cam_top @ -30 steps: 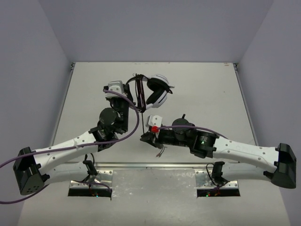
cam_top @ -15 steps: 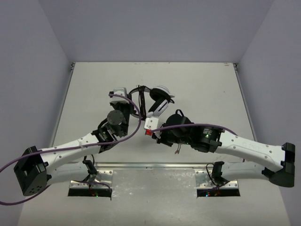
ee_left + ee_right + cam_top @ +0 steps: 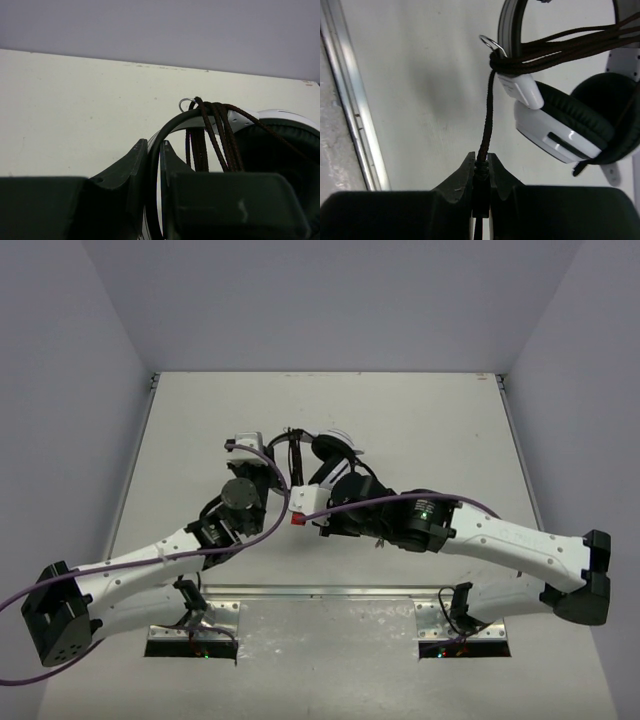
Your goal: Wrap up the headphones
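Left tool (image 3: 152, 150) is pressed together on the thin black headband (image 3: 172, 125) of the headphones (image 3: 335, 445), which passes straight between its fingers and arches up and away in front of it. Right tool (image 3: 480, 162) pinches the cord (image 3: 486, 125), which rises directly ahead of its fingertips to a bundle of turns already wound round the headband, just above the white ear cup (image 3: 555, 130) and beside a small metal ring (image 3: 489, 42). From above, the headphones appear to be held up off the worktop (image 3: 75, 100), just beyond both tools, which sit very near each other.

My worries from here:
- The left tool's hold is on a narrow, smooth band. If I pull the cord hard, I judge the band could twist or slide out and the headphones would drop.
- If I let the cord go slack while bringing it round, the turns beside the ring could loosen and slip down over the ear cup.
- The cord is thin, so it may creep through the right tool under tension and I would lose my place on it.
- The wrists are crowded, and a purple cable (image 3: 285, 502) hangs close between them. A wide circling move could knock one arm into the other or snag that cable.
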Motion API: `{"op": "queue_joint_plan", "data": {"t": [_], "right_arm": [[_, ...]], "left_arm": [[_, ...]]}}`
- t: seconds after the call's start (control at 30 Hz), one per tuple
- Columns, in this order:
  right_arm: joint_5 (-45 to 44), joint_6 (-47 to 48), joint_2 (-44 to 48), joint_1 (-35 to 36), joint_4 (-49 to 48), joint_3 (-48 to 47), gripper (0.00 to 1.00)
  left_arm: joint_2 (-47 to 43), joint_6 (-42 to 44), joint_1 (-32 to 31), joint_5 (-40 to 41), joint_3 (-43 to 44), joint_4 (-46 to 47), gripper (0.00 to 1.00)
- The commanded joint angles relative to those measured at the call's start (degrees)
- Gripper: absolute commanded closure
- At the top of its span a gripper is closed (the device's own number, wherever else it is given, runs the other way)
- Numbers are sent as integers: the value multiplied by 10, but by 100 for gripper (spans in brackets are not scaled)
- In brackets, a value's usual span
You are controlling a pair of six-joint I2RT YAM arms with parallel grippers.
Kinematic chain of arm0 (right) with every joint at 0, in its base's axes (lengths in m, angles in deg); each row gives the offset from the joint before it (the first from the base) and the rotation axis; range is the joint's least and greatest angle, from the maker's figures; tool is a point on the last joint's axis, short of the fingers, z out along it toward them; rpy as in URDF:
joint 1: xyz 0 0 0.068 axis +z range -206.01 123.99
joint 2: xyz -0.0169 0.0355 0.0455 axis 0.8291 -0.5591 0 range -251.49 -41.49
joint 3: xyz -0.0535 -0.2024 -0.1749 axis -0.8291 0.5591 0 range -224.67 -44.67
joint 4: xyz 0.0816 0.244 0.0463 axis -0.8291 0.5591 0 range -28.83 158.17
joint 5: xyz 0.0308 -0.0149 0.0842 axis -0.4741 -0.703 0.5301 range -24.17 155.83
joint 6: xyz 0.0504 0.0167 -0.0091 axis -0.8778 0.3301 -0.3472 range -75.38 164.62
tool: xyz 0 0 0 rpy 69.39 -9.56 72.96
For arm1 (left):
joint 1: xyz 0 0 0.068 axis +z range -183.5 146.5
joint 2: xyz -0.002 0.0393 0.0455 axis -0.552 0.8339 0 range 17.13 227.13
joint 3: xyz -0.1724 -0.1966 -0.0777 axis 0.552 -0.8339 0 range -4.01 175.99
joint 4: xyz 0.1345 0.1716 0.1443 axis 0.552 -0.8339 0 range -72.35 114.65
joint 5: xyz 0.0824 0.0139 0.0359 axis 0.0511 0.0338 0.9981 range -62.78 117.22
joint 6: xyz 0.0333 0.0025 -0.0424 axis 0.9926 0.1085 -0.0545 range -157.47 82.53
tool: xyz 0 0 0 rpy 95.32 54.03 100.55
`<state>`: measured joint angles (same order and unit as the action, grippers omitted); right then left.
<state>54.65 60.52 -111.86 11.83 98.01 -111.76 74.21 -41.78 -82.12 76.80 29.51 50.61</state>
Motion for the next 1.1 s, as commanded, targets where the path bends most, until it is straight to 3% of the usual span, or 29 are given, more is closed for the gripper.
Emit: {"op": "queue_joint_plan", "data": {"t": [0.0,0.07,0.17,0.2,0.43,0.63,0.8,0.9,1.07], "right_arm": [[-111,71,-22,12,10,-43,98],[-141,98,-32,12,10,-49,98],[-195,140,-30,13,-51,-34,97],[-209,149,-17,13,-69,-26,92],[-139,179,80,12,-178,39,87],[-196,241,111,10,-277,98,81],[-224,255,124,-3,-262,92,73],[-216,244,131,-23,-230,85,74],[-201,221,140,-51,-199,83,83]], "left_arm": [[-13,-8,14,-26,14,-8,100],[-9,-12,14,-56,19,-25,100],[-17,-5,14,-179,9,-36,100],[-16,-2,14,-205,10,-42,100],[-25,6,14,-393,-34,-16,100],[-28,4,14,-518,-43,11,100],[-37,10,14,-498,-37,-15,100],[-57,8,14,-496,-46,-19,100],[-77,5,14,-462,-48,-32,100]]}}
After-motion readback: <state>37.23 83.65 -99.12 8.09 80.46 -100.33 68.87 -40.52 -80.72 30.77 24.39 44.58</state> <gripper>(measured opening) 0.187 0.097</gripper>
